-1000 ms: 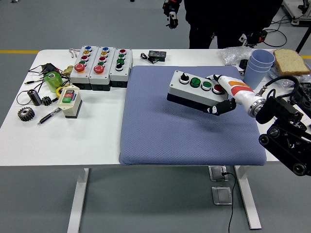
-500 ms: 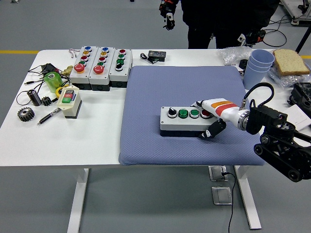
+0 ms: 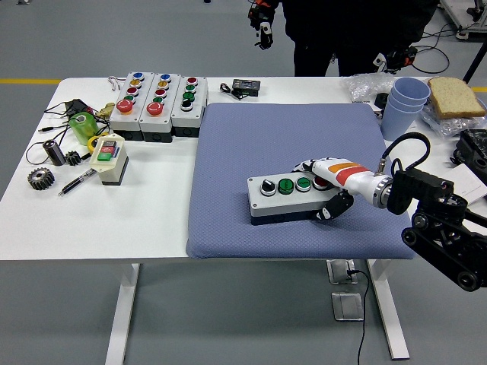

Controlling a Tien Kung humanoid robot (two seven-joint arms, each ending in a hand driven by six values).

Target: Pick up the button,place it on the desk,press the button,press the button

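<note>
A grey button box (image 3: pixel 281 199) lies on the blue mat (image 3: pixel 228 144), toward its near edge. On its top sit a black knob, two green buttons and a red button. My right hand (image 3: pixel 323 190) wraps the box's right end, fingers over the top by the red button and thumb against the near side. The box looks set down on the mat. My left arm does not show in this view.
Three more button boxes (image 3: pixel 158 104) stand at the back left, with a small yellow switch box (image 3: pixel 108 158), gears, a pen and green tape near them. Blue cups (image 3: pixel 405 103) and bread (image 3: pixel 455 96) are at the back right. A person stands beyond the table's far edge.
My right hand carried the button box from above the mat's right middle down and toward the near left. It now rests on the mat, lowered a little further over the last half second.
</note>
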